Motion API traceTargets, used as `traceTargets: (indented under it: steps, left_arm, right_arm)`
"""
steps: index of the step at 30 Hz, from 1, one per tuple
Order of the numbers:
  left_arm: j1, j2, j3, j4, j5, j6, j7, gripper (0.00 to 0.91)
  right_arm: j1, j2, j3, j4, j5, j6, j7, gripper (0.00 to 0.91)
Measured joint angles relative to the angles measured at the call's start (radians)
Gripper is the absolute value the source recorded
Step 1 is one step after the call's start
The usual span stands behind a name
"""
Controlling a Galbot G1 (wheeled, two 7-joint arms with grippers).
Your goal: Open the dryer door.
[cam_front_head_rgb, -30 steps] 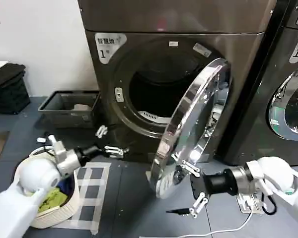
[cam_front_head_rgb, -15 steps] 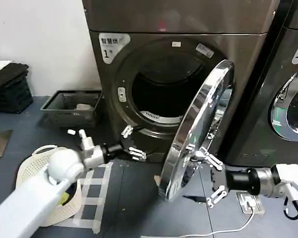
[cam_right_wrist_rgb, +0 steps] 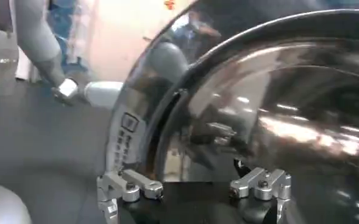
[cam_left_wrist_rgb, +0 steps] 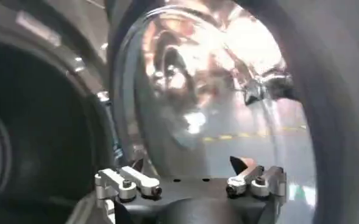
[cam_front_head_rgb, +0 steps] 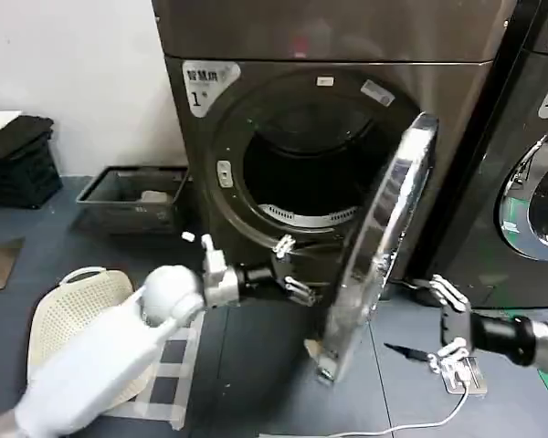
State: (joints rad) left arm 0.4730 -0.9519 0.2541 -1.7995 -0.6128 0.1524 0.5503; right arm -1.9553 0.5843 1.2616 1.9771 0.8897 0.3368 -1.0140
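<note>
— What do the arms look like?
— The left arm [cam_front_head_rgb: 100, 356], at lower left of the head view, is a glossy white shell ending in a rounded white joint, then a silver collar and a black wrist.
— And its gripper?
— The left gripper [cam_front_head_rgb: 290, 266] has slim silver fingers on a black base.
— The other side?
— At lower right, a black wrist with a silver ring carries the right gripper [cam_front_head_rgb: 446, 330], also silver-fingered. The wrist views show round screws in the finger links [cam_left_wrist_rgb: 125, 183].
</note>
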Motion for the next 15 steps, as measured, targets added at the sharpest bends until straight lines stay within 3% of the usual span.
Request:
traceTargets:
  steps: [7, 15]
  left_arm:
    - [-0.033, -0.049, 0.056, 0.016, 0.014, -0.006, -0.002, 0.907]
    - [-0.063, -0.106, 0.102, 0.048, 0.081, -0.038, -0.008, 0.907]
  right_arm:
    - [-0.148, 0.195, 0.204, -0.035, -0.076, 0.059, 0.115, 0.907]
    - [-0.206, 0.4, 0.358, -0.099, -0.139, 0.034, 0.33, 0.907]
